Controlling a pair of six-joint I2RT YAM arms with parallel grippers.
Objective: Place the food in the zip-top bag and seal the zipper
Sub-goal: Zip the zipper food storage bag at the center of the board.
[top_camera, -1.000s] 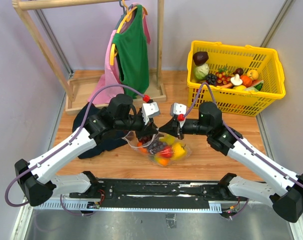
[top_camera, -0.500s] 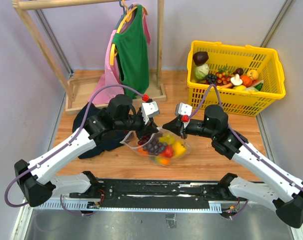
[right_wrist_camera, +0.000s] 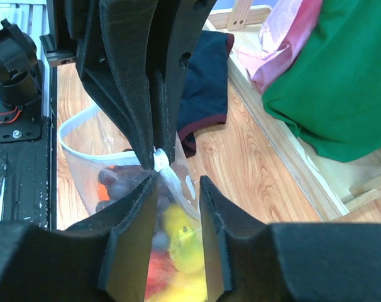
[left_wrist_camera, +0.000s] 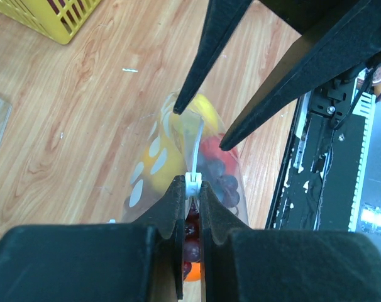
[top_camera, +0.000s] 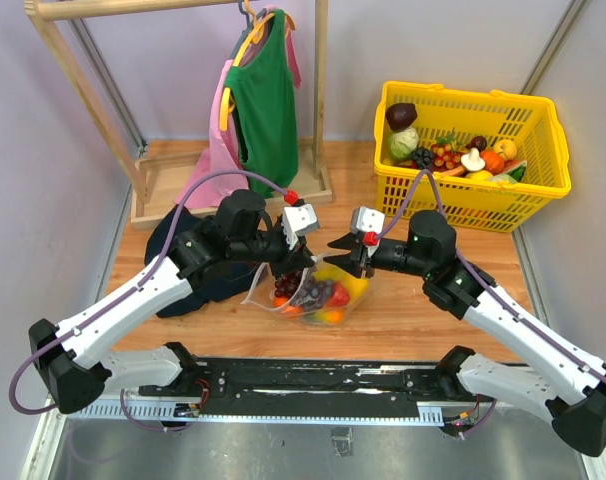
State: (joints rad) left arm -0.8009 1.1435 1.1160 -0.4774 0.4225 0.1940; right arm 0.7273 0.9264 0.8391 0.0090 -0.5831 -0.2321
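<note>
The clear dotted zip-top bag (top_camera: 313,295) lies between the arms, holding purple grapes (left_wrist_camera: 217,177), a yellow piece (right_wrist_camera: 185,244), red and orange pieces. My left gripper (top_camera: 289,264) is shut on the white zipper piece (left_wrist_camera: 192,185) at the bag's top edge; the same grip shows in the right wrist view (right_wrist_camera: 158,157). The zipper strip (left_wrist_camera: 194,141) runs from it toward my right gripper (top_camera: 339,252). The right gripper is open, its fingers (right_wrist_camera: 131,239) on either side of the strip and the bag top without pinching. To the left of the grip the bag's mouth (right_wrist_camera: 83,123) gapes open.
A yellow basket (top_camera: 543,190) with more toy food stands at the back right. A wooden clothes rack (top_camera: 83,100) with a green shirt (top_camera: 263,100) and a pink one stands at the back left. A dark navy cloth (top_camera: 173,240) lies under my left arm.
My right gripper has drawn back to the right from the left gripper and opened. The bag's loose edge has spread slightly left while the left gripper kept its grip.
</note>
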